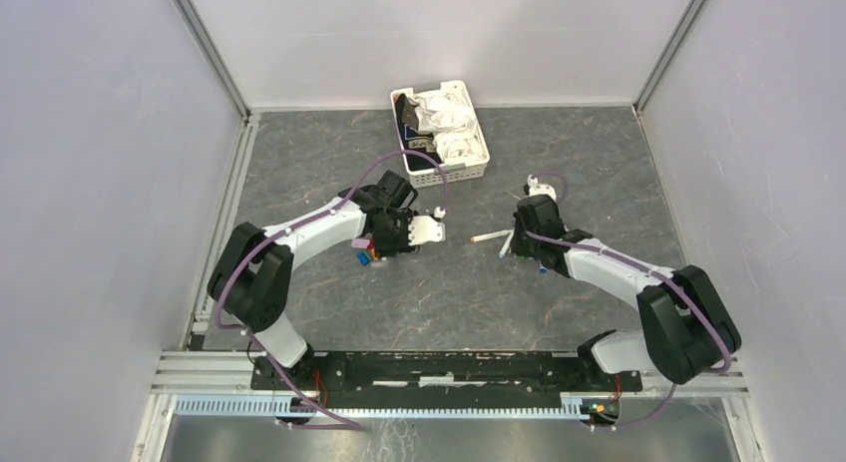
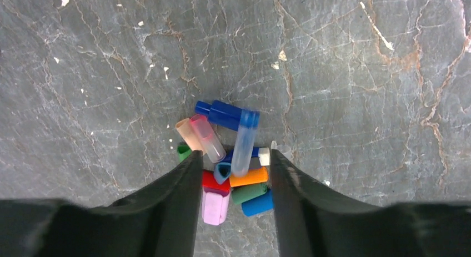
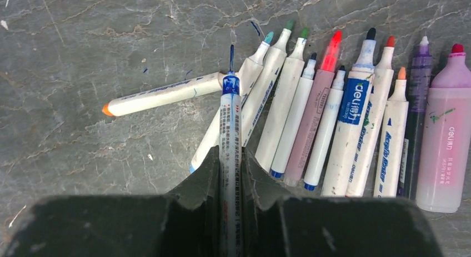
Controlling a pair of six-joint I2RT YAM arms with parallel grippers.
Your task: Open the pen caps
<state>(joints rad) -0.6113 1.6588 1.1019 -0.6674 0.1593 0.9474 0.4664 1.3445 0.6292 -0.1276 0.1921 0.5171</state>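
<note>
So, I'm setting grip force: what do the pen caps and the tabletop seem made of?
Pen caps: smooth plastic, likely; several glossy and opaque, a few translucent, letting light through. Tabletop: matte grey with marble-like veins and scuffs; stone or printed laminate, I cannot tell.

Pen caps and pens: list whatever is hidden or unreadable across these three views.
- Left wrist: the pen caps lie in a pile that runs under the fingers of the left end effector, so they can't be counted.
- Right wrist: the lower barrel of the blue-tipped pen is buried between the fingers of the right end effector.
- Top external: the contents of the white basket are too small to name.
</note>
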